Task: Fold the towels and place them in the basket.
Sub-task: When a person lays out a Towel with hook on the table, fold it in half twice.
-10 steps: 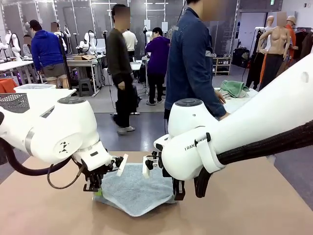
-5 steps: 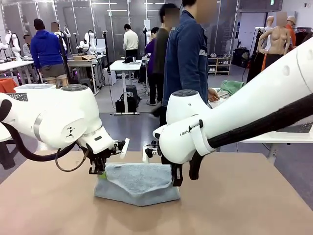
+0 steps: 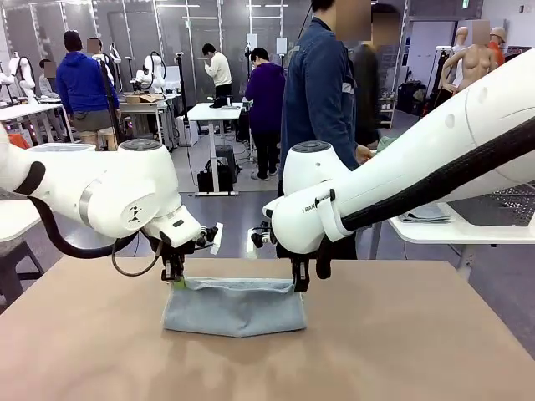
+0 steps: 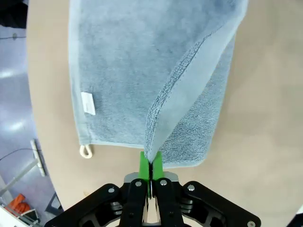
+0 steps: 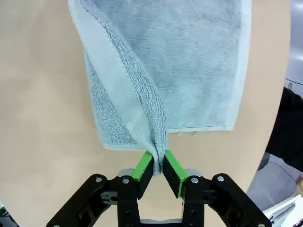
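Left hand (image 4: 150, 163) is pinched tight on the towel (image 4: 123, 71), green pads all but touching, one thin hem layer between them. Right hand (image 5: 158, 163) is narrow too, pads in a slight V around a thicker bunch of the towel (image 5: 189, 61) hem.

In the front view the left hand (image 3: 177, 280) and right hand (image 3: 298, 284) sit mid-frame, one at each upper end of the towel (image 3: 234, 307), fingers pointing down.

Why this hold: each hand has one end of the same edge, so that edge runs taut and level between them. The cloth can then come over as one flap, not a crumple. The lifted layer rises to the pads. The rest of the towel lies on the tan surface (image 3: 401, 342), centre of frame.

Judgement: mid-fold, top layer going over the bottom layer, edges not yet matched. White label (image 4: 88, 103) and corner loop (image 4: 85, 151) are on the flat layer, left side of the left wrist frame, apart from the pads. The next move likely needs both hands travelling together and lowering before release. Uneven travel would skew the fold.

Person in a dark blue jacket (image 3: 322, 100) stands at the far side, upper centre, not touching the towel. A dark lattice-sided thing at the right edge, on a white side table, looks like the basket (image 3: 501, 207). It is well apart from the towel, and I can't be sure of it.
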### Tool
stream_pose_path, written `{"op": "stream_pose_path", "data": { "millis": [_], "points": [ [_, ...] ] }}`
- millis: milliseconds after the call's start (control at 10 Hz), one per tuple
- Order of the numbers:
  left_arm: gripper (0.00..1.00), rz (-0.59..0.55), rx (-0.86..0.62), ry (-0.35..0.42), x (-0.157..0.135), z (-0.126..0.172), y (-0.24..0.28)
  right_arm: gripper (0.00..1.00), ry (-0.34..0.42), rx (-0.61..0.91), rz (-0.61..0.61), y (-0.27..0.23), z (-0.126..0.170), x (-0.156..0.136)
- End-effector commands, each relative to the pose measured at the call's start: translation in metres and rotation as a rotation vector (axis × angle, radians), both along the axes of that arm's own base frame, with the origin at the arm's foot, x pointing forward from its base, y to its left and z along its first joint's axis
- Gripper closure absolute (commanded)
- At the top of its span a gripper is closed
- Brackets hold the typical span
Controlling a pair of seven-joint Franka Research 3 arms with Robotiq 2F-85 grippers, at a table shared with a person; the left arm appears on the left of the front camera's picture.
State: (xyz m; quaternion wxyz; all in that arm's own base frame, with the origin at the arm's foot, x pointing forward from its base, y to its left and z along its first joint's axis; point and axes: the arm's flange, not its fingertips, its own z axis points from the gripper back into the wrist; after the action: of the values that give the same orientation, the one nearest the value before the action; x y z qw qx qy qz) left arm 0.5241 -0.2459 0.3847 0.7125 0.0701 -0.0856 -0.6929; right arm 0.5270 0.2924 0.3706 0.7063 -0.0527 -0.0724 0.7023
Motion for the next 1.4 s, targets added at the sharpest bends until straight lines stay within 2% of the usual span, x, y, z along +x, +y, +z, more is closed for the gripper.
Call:
{"op": "stream_pose_path", "data": {
  "millis": [0, 400, 700, 1300],
  "points": [
    [0.97, 0.040, 0.033, -0.012, 0.021, 0.002, -0.010, 0.84, -0.029, -0.009, 0.016, 0.001, -0.001, 0.026],
    [0.97, 0.097, 0.058, -0.042, 0.043, -0.007, -0.005, 0.84, -0.055, -0.026, -0.019, 0.002, -0.006, 0.055],
    [0.97, 0.142, 0.057, -0.054, 0.048, -0.013, 0.010, 0.84, -0.060, -0.031, -0.041, -0.003, -0.015, 0.062],
    [0.97, 0.112, 0.038, -0.061, 0.060, -0.025, 0.013, 0.84, -0.110, -0.014, -0.063, -0.008, -0.028, 0.067]
  ]
}}
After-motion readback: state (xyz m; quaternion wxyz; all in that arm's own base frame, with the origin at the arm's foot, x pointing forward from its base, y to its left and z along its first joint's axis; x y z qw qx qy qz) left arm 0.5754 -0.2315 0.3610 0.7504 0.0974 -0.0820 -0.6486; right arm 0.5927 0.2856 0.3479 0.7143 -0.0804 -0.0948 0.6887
